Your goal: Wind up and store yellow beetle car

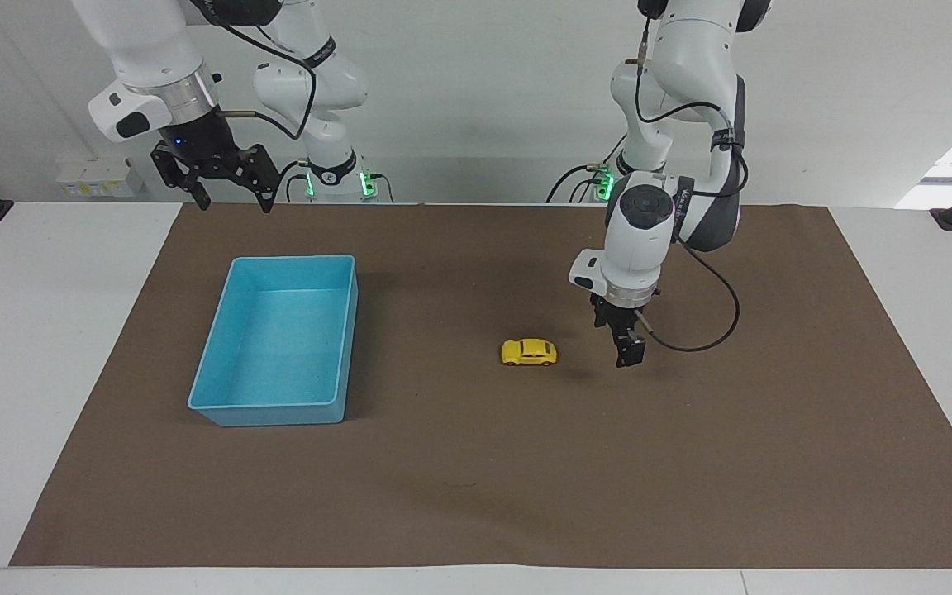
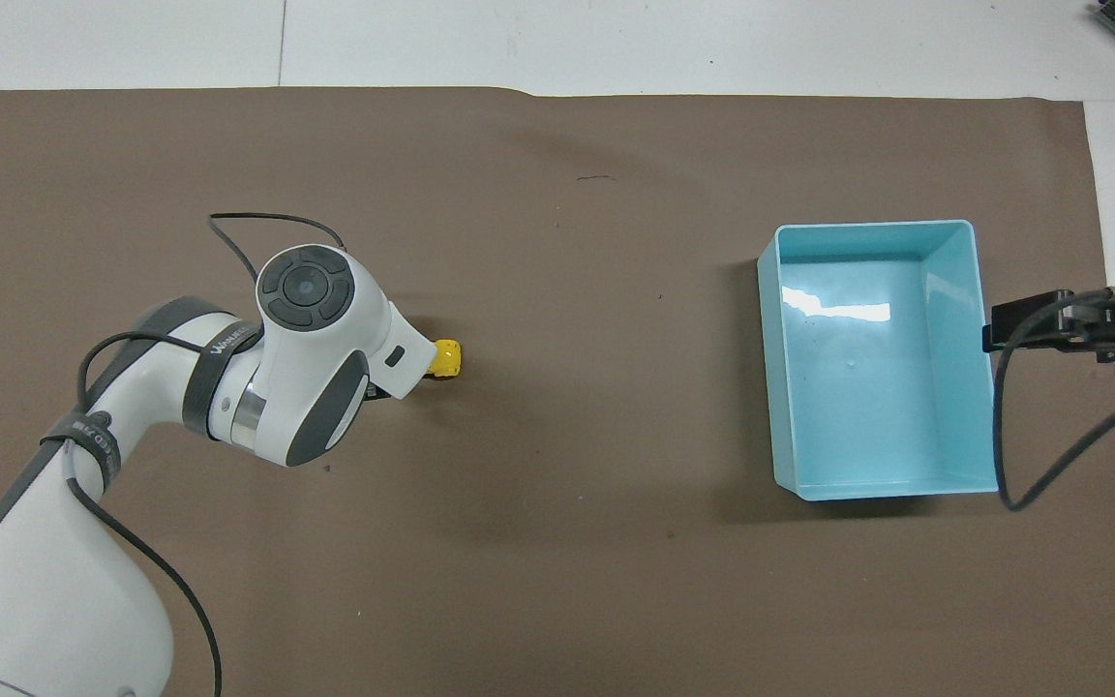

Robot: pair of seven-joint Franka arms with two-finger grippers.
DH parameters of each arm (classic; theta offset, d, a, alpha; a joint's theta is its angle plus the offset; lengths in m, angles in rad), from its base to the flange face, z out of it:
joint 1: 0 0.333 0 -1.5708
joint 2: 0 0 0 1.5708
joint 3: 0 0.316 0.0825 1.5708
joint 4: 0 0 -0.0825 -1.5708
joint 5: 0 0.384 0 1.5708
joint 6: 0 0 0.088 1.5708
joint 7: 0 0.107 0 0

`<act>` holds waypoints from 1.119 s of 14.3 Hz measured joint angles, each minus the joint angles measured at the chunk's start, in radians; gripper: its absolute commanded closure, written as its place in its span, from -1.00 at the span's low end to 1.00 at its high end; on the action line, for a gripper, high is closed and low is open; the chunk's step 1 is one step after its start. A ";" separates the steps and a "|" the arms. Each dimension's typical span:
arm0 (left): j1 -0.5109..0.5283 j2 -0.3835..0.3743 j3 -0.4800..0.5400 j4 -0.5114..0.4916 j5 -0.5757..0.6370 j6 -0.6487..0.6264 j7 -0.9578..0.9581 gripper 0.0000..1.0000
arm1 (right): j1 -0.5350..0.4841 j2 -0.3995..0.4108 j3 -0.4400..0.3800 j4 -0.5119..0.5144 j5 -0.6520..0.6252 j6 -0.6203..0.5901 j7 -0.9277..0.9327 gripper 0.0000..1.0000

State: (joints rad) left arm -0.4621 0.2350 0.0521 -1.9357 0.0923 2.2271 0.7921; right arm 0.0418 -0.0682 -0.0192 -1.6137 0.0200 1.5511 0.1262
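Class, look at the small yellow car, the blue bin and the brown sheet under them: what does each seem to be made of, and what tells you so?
Yellow beetle car: probably painted metal or hard plastic; smooth, bright, rounded body.
Blue bin: likely glossy moulded plastic; thin even walls, light glare on its floor.
Brown sheet: seemingly matte paper or thin mat; flat, no shine.
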 measured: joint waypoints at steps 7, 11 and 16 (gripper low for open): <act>0.053 -0.018 0.006 0.110 0.001 -0.172 -0.508 -1.00 | 0.000 0.000 0.000 0.000 0.000 0.000 -0.001 -1.00; 0.130 -0.052 0.008 0.191 -0.006 -0.267 -0.638 -1.00 | 0.001 -0.001 0.001 -0.002 0.000 -0.001 -0.026 -1.00; 0.208 -0.125 0.010 0.273 -0.011 -0.421 -0.649 -1.00 | 0.004 -0.003 0.002 -0.007 0.000 -0.001 -0.187 -1.00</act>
State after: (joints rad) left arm -0.2542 0.1104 0.0624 -1.6625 0.0809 1.8059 0.1429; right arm 0.0460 -0.0716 -0.0171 -1.6208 0.0201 1.5498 -0.0606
